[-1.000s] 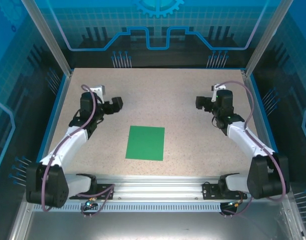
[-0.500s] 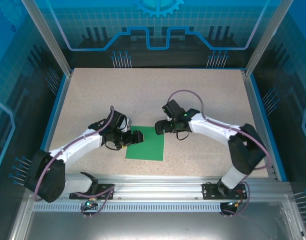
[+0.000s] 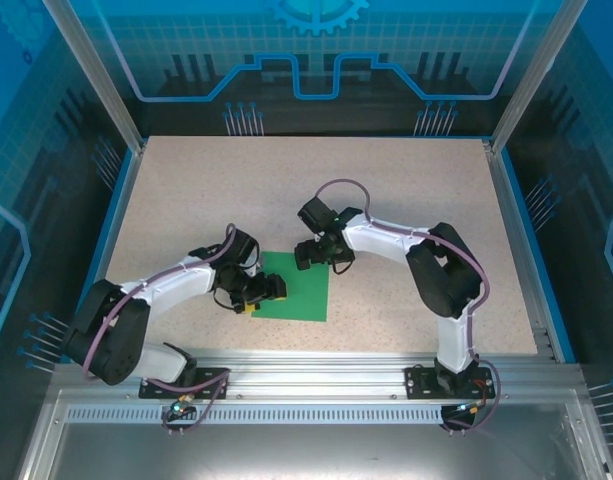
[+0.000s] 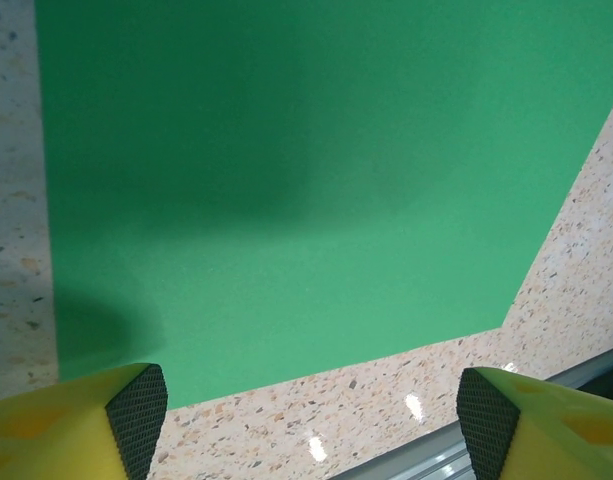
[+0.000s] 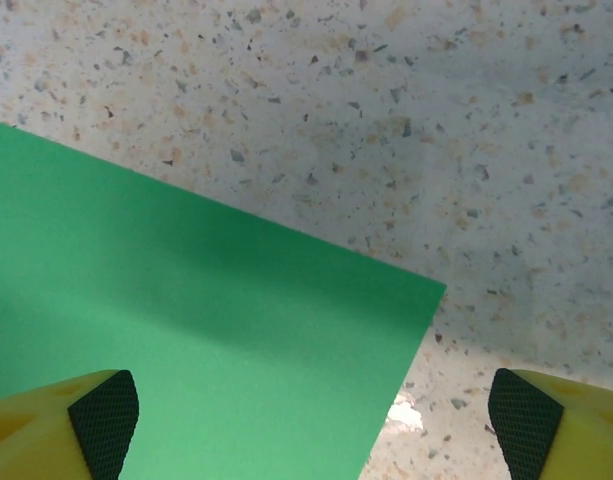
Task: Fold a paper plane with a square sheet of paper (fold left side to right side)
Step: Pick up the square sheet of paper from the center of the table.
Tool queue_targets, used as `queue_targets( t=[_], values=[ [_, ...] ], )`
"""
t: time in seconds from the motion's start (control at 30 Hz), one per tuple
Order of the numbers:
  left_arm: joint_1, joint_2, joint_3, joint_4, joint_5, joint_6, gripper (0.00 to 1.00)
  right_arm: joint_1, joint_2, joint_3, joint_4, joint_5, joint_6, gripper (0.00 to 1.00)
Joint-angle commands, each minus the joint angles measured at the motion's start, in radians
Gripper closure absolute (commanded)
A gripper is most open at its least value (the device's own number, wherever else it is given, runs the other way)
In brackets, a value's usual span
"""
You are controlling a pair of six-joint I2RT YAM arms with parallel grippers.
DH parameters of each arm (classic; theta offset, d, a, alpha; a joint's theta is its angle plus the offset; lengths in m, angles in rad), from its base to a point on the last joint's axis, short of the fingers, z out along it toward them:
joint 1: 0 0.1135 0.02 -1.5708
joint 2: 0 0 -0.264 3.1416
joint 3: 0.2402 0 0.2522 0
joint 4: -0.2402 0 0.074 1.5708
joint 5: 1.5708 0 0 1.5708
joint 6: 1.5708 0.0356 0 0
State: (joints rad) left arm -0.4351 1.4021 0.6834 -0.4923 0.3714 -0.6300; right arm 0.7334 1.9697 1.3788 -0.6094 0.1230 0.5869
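Sheet first: the square sheet of paper (image 3: 301,292) lies flat on the speckled table (image 3: 406,190), in the near-centre area, just beyond the aluminium rail (image 3: 316,372) at the near edge. We see no crease or lifted edge on it; it is plain bright green w/o marks.

Left gripper (image 3: 271,291) sits over the sheet's left part, approx. midway along that side, w/ the arm reaching in from the near left. In the left wrist view its two fingertips (image 4: 136,415) stand far apart at the bottom corners, yellow bodies w/ black textured pads, so we read the left gripper (image 4: 311,420) as spread wide w/ nothing between. Green paper (image 4: 306,180) covers most of that view, w/ table showing along the left side and lower right. We cannot tell whether the pads touch the sheet.

Right gripper (image 3: 310,253) sits at the sheet's far edge, near its far right corner, arm bent in from the right. In the right wrist view its pads (image 5: 104,415) are also wide apart, so the right gripper (image 5: 316,420) is open and holds nothing. One corner of the paper (image 5: 206,350) points right between the pads, bare table beyond it. Contact w/ the sheet: cannot tell.
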Motion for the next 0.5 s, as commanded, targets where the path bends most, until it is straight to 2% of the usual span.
queue_targets(
  t=[0.0, 0.37, 0.47],
  values=[
    [-0.007, 0.025, -0.002, -0.025, 0.0, -0.009, 0.19, 0.02, 0.048, 0.053, -0.051, -0.007, 0.0, 0.05],
    [-0.013, 0.058, -0.013, -0.016, -0.023, -0.008, 0.2, 0.076, 0.098, 0.058, -0.068, -0.109, 0.041, 0.06],
    [-0.021, 0.08, -0.013, -0.003, -0.025, -0.01, 0.23, 0.094, 0.101, 0.063, -0.069, -0.145, 0.041, 0.06]
  ],
)
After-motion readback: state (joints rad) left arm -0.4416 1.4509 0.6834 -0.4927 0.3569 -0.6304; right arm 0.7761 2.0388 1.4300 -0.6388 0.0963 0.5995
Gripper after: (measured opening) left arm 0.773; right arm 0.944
